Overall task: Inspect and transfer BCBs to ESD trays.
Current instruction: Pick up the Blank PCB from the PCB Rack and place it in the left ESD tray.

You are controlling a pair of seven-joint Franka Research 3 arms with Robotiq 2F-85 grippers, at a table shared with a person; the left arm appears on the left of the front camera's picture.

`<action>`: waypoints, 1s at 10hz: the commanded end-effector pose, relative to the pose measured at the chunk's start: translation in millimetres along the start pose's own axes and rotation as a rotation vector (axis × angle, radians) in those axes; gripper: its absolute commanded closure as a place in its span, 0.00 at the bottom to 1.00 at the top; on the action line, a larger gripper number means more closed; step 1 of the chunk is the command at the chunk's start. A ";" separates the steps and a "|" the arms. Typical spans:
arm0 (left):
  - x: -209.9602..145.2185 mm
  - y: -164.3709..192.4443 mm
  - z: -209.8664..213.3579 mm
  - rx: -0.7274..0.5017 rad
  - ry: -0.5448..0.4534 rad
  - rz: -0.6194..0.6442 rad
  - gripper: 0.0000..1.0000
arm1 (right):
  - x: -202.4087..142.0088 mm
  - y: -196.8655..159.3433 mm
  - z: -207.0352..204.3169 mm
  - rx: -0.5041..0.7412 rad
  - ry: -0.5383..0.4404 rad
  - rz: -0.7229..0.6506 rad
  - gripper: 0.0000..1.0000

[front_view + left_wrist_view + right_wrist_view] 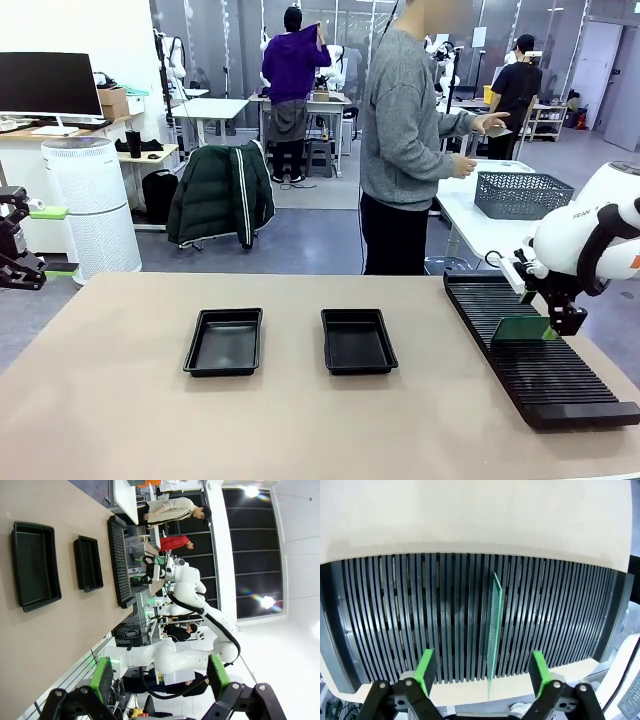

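**A:** Which step is in hand?

**B:** The pick-up, I'd judge. The right gripper point(483, 674) hangs over the long black ribbed slotted rack point(395, 615). Its green-padded fingers point(426, 670) are spread wide to either side of a thin green rectangular circuit board point(494, 625), which stands on edge in one slot. Neither pad touches it.

**A:** And the next move?

**B:** Probably closing squarely on the board's top edge, then lifting straight up so it clears the slot walls. The board is thin, so an off-centre grip could tilt it.

**A:** The trays?

**B:** The two shallow black rectangular plastic trays point(223, 345) lie side by side mid-counter. Both are empty and well apart from the rack.

**A:** The left arm?

**B:** The left gripper point(160, 680) is off at the counter's left side, its fingers point(102, 677) wide with nothing between them.

**A:** The surface and the room?

**B:** A plain tan counter point(300, 430) carries the trays and rack. Beyond it a person in a grey sweater point(400, 130) is turned toward a side table with a grey mesh basket point(520, 195). Behind that is an open lab with desks.
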State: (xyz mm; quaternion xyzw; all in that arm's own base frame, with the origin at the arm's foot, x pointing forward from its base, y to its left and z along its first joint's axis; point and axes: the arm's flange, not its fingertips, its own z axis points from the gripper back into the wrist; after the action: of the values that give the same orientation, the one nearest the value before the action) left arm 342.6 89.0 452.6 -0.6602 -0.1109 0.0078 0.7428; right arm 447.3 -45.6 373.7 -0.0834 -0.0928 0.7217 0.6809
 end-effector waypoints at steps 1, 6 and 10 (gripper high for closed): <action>-0.1 0.2 0.8 0.000 -0.003 0.000 0.00 | -0.2 -0.6 -6.2 -0.027 -0.031 0.015 0.09; -0.1 0.2 0.8 0.000 -0.003 0.000 0.00 | 0.3 -3.6 -9.5 -0.027 -0.037 0.011 0.39; -0.1 0.2 0.8 0.000 -0.003 0.000 0.00 | 0.1 -3.8 -10.3 -0.029 -0.028 0.006 0.60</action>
State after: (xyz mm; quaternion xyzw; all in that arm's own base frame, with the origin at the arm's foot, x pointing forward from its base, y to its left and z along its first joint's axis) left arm 342.6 89.0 452.6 -0.6602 -0.1109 0.0078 0.7428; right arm 449.6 -44.0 369.1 -0.0788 -0.0939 0.7188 0.6843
